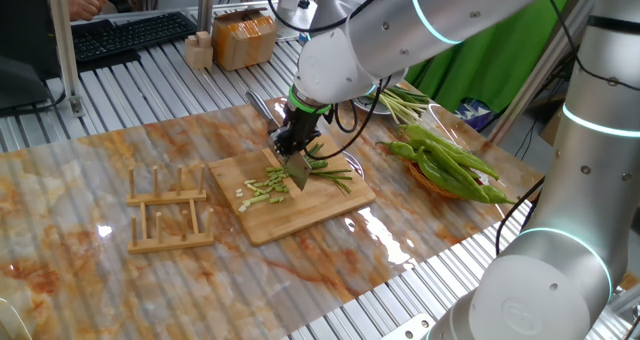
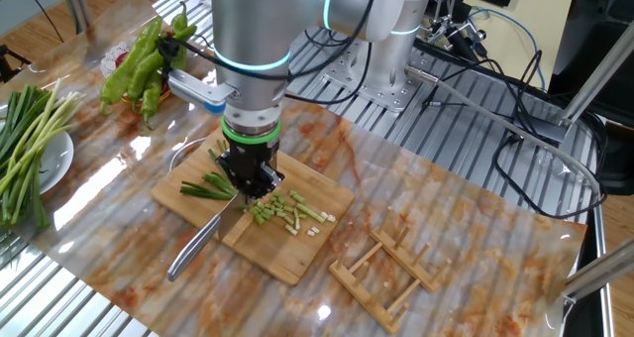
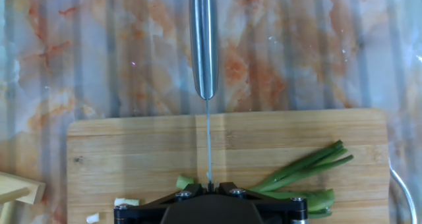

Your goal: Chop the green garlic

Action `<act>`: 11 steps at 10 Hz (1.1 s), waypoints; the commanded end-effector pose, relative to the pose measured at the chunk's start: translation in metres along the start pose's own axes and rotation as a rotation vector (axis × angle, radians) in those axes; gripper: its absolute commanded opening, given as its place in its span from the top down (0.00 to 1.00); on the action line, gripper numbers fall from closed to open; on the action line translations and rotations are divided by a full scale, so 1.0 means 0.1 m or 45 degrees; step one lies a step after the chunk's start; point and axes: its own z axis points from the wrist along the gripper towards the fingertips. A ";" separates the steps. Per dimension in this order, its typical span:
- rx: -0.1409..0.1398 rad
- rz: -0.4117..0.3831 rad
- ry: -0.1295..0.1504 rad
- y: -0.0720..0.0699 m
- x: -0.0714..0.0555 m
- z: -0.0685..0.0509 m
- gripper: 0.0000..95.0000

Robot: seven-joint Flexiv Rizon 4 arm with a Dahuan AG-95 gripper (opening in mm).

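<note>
Green garlic (image 2: 213,185) on the bamboo cutting board (image 2: 297,256): uncut dark stalks lie to one side of the blade, pale-green cut bits (image 2: 287,213) scattered to the other. We judge the stalks light, limp and hollow-soft, likely to roll or slide on the smooth board; the bits are loose and easily flicked off. The stalks need pinning near the uncut ends, well away from the cutting line.

Knife (image 2: 198,243): metal, cleaver-like blade edge-on in the hand view, satin steel handle (image 3: 204,39) round and slick. Gripper (image 2: 248,178) is clamped on the knife at the blade's spine, blade down among the stalks.

Board sits on a glossy orange-veined marble-look tabletop (image 2: 416,188). Nearby we note a slatted wooden rack (image 2: 381,268), glossy curved green peppers (image 2: 144,64) and long uncut stalks on a white plate (image 2: 59,154).
</note>
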 end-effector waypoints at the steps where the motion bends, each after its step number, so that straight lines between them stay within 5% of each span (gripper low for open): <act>1: 0.007 -0.008 0.002 -0.02 -0.02 -0.03 1.00; 11: 0.013 -0.046 -0.001 -0.17 -0.01 -0.05 1.00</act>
